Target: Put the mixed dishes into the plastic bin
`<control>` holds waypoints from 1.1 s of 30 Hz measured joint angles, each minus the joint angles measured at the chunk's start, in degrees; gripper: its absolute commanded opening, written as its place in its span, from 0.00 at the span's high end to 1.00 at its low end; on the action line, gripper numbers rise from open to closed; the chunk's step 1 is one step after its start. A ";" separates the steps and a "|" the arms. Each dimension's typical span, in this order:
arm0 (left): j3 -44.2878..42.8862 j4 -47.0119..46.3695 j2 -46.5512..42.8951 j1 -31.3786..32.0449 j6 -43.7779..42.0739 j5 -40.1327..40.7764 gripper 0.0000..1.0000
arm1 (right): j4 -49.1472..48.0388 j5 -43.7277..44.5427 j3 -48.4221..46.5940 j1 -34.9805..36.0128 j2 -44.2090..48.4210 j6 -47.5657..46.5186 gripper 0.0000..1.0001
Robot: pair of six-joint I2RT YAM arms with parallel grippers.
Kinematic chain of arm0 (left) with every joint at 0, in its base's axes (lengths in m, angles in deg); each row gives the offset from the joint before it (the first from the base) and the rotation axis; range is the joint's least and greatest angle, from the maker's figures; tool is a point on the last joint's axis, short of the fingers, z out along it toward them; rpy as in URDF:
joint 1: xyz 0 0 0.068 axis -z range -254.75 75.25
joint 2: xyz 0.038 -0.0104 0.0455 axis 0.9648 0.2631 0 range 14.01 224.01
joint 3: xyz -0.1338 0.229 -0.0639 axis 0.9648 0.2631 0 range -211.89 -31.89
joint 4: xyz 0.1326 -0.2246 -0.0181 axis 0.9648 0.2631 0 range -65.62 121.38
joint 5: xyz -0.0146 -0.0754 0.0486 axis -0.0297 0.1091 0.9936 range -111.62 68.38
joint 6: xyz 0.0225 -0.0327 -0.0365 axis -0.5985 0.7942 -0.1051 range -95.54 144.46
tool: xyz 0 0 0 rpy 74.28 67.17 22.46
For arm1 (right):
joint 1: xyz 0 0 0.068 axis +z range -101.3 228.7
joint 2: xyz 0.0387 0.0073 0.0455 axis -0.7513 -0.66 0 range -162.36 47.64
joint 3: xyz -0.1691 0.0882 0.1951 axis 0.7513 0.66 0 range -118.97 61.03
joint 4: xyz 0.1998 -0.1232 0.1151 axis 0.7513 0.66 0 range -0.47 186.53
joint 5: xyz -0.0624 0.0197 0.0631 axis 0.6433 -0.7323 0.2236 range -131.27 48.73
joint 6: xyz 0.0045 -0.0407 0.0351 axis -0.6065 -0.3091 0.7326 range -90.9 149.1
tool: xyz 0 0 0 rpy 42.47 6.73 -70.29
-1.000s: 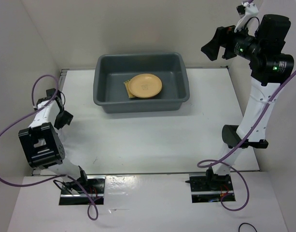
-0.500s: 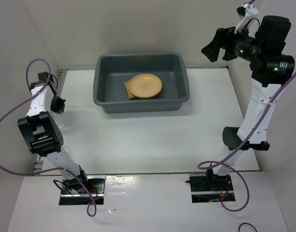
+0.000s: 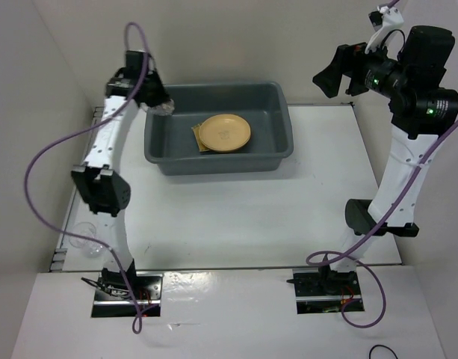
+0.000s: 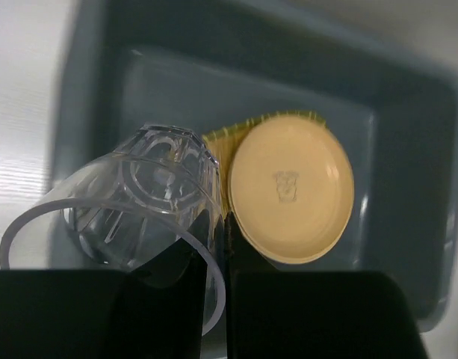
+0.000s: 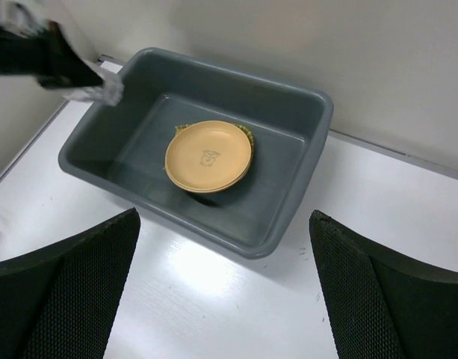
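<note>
Across the white table [image 3: 236,217] we see the grey bin [image 3: 272,153] first, the biggest thing by far, standing at the far middle with its long side toward the arms. Next come the two arms. The left arm [image 3: 109,142] stretches up the left side of the table to the bin's far left corner. The right arm [image 3: 404,161] stands tall at the right edge, and its head is raised well above the table.

The right gripper [image 3: 339,69] hangs wide open and holds nothing. From its own camera, its two dark fingers [image 5: 64,292] frame the bin from either side. The left gripper [image 3: 160,103] is closed on a clear cup [image 4: 139,202], pinching it near the rim. That cup hangs over the bin's far left corner. In the wrist view its mouth faces the camera and its faceted base points down toward the bin floor.

Inside the bin a woven yellow tray [image 4: 227,136] lies flat on the floor, mostly covered. A pale-orange plate [image 3: 224,132] rests on top of it (we cannot tell whether a second plate sits beneath).

Smallest of all, another clear cup [image 3: 85,238] sits on the table by the left edge, near the left arm's base and well apart from the bin. Whether it stands upright or lies tipped, we cannot tell.
</note>
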 measured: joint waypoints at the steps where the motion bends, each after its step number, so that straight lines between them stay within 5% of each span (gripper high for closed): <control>1: -3.10 1.57 3.39 2.69 -1.42 0.96 1.00 | -0.02 0.02 0.17 0.00 0.44 -0.02 0.02; 6: -19.06 14.82 19.93 12.98 -4.52 6.75 1.00 | 0.00 0.39 0.48 -0.02 3.08 -0.04 0.02; 13: -25.46 26.45 27.80 16.59 -4.28 9.01 1.00 | -0.09 0.44 1.20 0.00 6.45 -0.22 0.02; 27: -19.04 28.63 28.20 15.98 -3.98 12.76 0.99 | -0.02 0.63 2.14 0.00 6.93 -0.22 0.02; 30: -18.01 29.22 28.44 15.98 -3.87 13.49 0.86 | -0.02 0.61 2.14 0.00 6.91 -0.22 0.02; 33: -19.28 29.49 28.44 15.98 -4.09 14.29 0.41 | -0.02 0.61 2.14 0.00 6.91 -0.22 0.02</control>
